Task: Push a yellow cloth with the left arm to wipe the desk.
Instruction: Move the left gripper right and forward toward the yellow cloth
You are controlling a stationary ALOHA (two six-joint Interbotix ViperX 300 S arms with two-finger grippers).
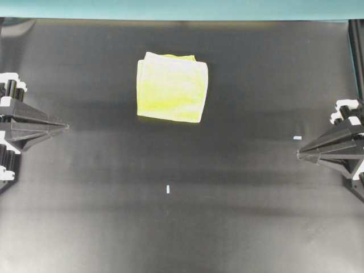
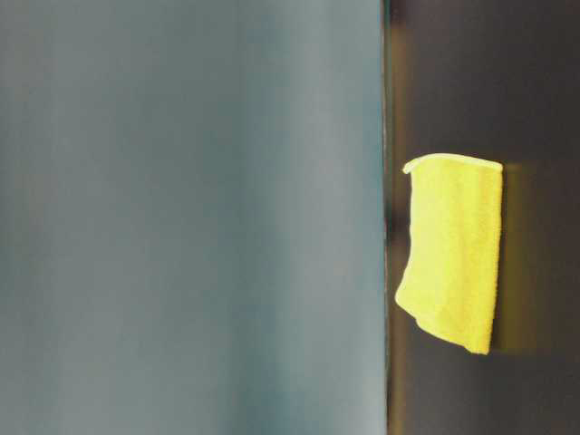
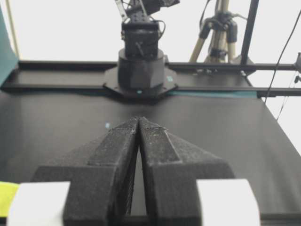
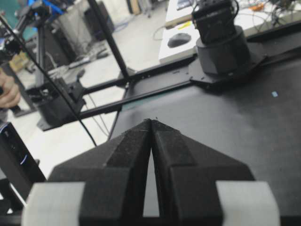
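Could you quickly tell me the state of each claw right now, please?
Left claw: closed, holding nothing, apart from the yellow cloth.
Right claw: closed, holding nothing.

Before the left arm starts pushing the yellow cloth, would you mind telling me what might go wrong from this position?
1. The left gripper sits shut at the desk's edge, apart from the yellow cloth; a narrow pointed tip may slide over or under the folded layers rather than push them.
2. The cloth's upper fold looks loose at the far edge, so a push could unfold or bunch it.
3. The cloth lies near the far edge of the desk; pushing that way may drive it off.
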